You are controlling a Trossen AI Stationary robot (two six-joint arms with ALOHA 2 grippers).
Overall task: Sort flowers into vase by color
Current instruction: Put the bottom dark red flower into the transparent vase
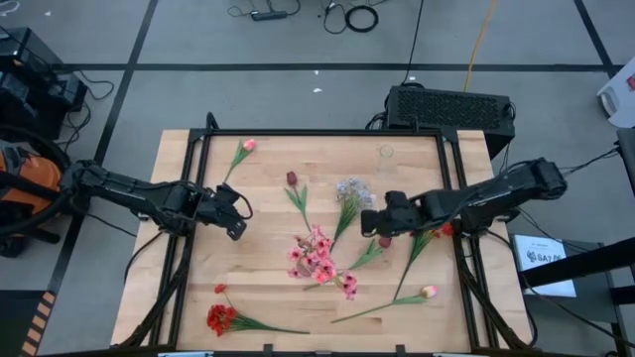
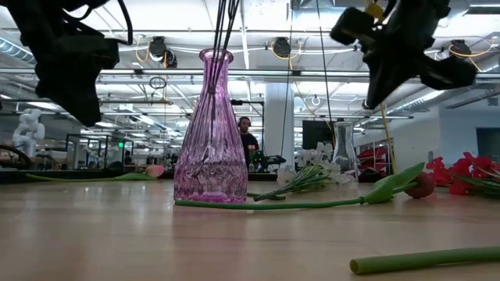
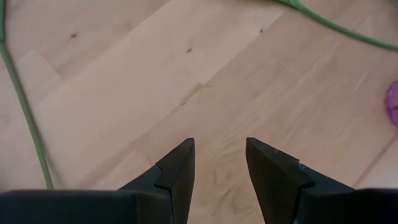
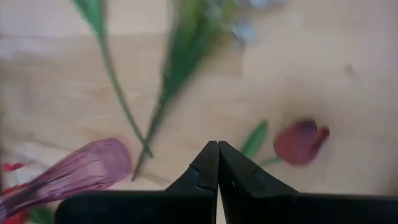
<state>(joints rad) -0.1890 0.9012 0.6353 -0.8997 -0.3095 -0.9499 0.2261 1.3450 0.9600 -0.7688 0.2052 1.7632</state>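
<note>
A wooden worktop carries the flowers, scattered loose across it. A pink vase stands near the middle, already holding a bunch of pink blooms. Just beside it, toward the far edge, lies a pale blue-white spray, and a dark red bud on a leafy stalk lies beside that, nearer the left side. A single pink bud rests near the far left corner. A red spray lies at the near left corner, and another pink bud on a long stalk lies toward the near right corner. A clear glass vase stands near the far edge, right of the middle. The left gripper hangs over bare wood left of the centre, its fingers spread apart with nothing between them. The right gripper hangs just right of the pink vase, its fingers pressed tight together and empty; a small red bud lies on the wood just below and beside it. More red flowers lie by the right edge.
</note>
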